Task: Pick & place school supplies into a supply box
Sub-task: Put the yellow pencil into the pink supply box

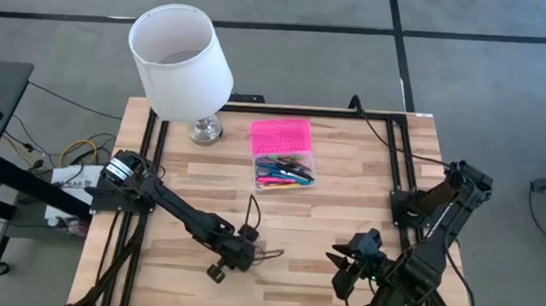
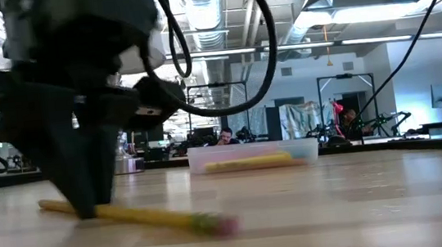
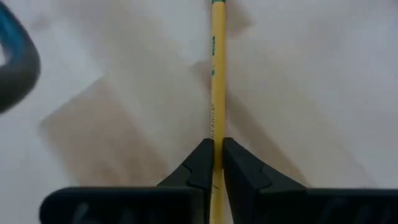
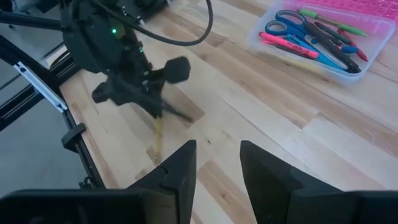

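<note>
A yellow pencil [image 2: 149, 217] with a pink eraser lies on the wooden table near its front edge. My left gripper [image 1: 248, 256] stands over it, shut on it; the left wrist view [image 3: 217, 155] shows this too. My right gripper [image 4: 217, 155] is open and empty near the table's front right [image 1: 342, 262]. The supply box's clear base [image 1: 286, 171] holds several pens, markers and blue-handled scissors [image 4: 289, 25]. Its pink lid [image 1: 281, 134] lies just behind it. My left gripper pinches the pencil's shaft [image 3: 216, 134] between its two fingertips, toward the end away from the eraser. The fingers come from above, pointing down. The pencil lies on the table, its eraser end [image 2: 219, 222] toward the near edge.
A white lampshade on a metal base [image 1: 179, 52] stands at the table's far left. A black frame rail [image 1: 401, 161] runs along the table's sides. Bare wood lies between the grippers and the box.
</note>
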Motion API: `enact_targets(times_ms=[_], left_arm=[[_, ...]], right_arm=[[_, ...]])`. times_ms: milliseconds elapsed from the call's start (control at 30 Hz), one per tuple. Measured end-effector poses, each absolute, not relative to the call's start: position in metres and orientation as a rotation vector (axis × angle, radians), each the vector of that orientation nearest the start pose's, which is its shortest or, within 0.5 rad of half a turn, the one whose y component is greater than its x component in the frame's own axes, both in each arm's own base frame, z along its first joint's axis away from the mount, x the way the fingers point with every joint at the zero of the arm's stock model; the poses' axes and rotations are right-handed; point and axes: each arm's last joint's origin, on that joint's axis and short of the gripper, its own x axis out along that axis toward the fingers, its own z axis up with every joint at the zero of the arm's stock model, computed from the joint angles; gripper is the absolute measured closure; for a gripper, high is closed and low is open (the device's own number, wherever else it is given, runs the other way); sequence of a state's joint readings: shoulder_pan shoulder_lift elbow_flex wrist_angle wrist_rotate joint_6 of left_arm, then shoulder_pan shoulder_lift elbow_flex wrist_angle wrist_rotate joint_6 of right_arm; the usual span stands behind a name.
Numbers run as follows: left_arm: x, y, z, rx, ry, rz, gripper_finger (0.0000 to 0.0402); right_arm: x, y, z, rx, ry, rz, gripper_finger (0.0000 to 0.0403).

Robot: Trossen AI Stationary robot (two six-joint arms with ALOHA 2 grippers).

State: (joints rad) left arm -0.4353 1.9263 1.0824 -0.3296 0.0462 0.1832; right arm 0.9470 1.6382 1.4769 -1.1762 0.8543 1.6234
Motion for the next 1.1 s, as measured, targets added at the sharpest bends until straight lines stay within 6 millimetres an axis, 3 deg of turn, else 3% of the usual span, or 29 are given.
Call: enact_targets(times_ms=[200, 400, 633, 867, 1100], left_arm=[[0.328, -0.138, 0.118, 0.123, 1.187, -0.247, 0.0367], [0.331, -0.132, 0.119, -0.028, 1.200, -0.149, 0.0366], [0.337, -0.136, 0.130, -0.018, 1.229, -0.148, 0.0363], [0.338, -0.135, 0.140, 0.106, 1.276, -0.103, 0.0324], [0.337, -0.130, 0.138, 0.096, 1.346, -0.125, 0.0299]], right_arm=[[0.198, 0.238, 0.302, 0.471, 0.610, -0.529, 0.0285], [0.197, 0.237, 0.301, 0.458, 0.640, -0.532, 0.0285], [0.195, 0.236, 0.301, 0.447, 0.670, -0.533, 0.0285], [0.195, 0.236, 0.300, 0.443, 0.674, -0.534, 0.0285], [0.194, 0.236, 0.300, 0.423, 0.679, -0.531, 0.0285]])
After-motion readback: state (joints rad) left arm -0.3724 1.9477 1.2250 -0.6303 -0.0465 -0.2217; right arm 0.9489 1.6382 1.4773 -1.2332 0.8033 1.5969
